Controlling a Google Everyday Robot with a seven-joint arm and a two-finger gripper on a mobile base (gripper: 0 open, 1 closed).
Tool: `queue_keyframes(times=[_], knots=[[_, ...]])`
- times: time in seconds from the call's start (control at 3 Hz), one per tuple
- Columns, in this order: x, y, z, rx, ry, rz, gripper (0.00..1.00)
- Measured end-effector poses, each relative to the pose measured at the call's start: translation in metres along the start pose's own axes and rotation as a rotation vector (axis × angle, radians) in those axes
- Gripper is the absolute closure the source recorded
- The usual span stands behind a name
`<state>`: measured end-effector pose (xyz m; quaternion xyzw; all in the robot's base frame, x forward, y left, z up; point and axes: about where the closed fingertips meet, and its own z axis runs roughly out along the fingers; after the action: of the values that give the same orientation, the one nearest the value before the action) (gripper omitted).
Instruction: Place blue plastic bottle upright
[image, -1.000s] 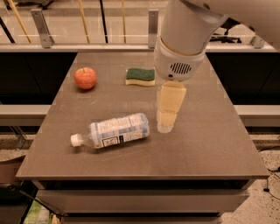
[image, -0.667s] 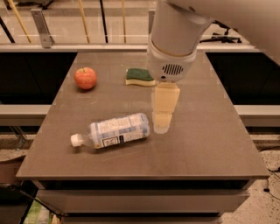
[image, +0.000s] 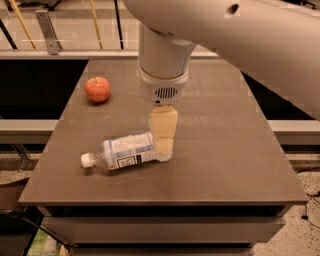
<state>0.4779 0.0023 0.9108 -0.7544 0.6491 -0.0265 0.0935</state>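
The blue plastic bottle (image: 122, 152) lies on its side on the brown table (image: 220, 150), its white cap pointing left and its base to the right. My gripper (image: 162, 142) hangs from the white arm and comes down right at the bottle's base end, its cream-coloured fingers (image: 163, 127) touching or overlapping that end. The bottle still rests on the table.
A red apple (image: 97, 89) sits at the back left of the table. The large white arm (image: 250, 35) fills the upper right and hides the back middle of the table. Railings run behind the table.
The arm has swung left and towards the front, bringing the gripper from beside the bottle's base onto it. The green sponge seen earlier is now hidden behind the arm. The bottle has not moved.
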Motion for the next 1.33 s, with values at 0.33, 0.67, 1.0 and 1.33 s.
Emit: queue_keyframes(times=[0.33,0.67,1.0,1.33], knots=[[-0.023,0.002,0.02,-0.024,-0.014,-0.071,0.0],[-0.039,0.007,0.038,-0.043,-0.013,-0.119,0.0],[-0.048,0.012,0.055,-0.052,0.011,-0.132,0.0],[-0.052,0.014,0.069,-0.06,0.034,-0.124,0.0]])
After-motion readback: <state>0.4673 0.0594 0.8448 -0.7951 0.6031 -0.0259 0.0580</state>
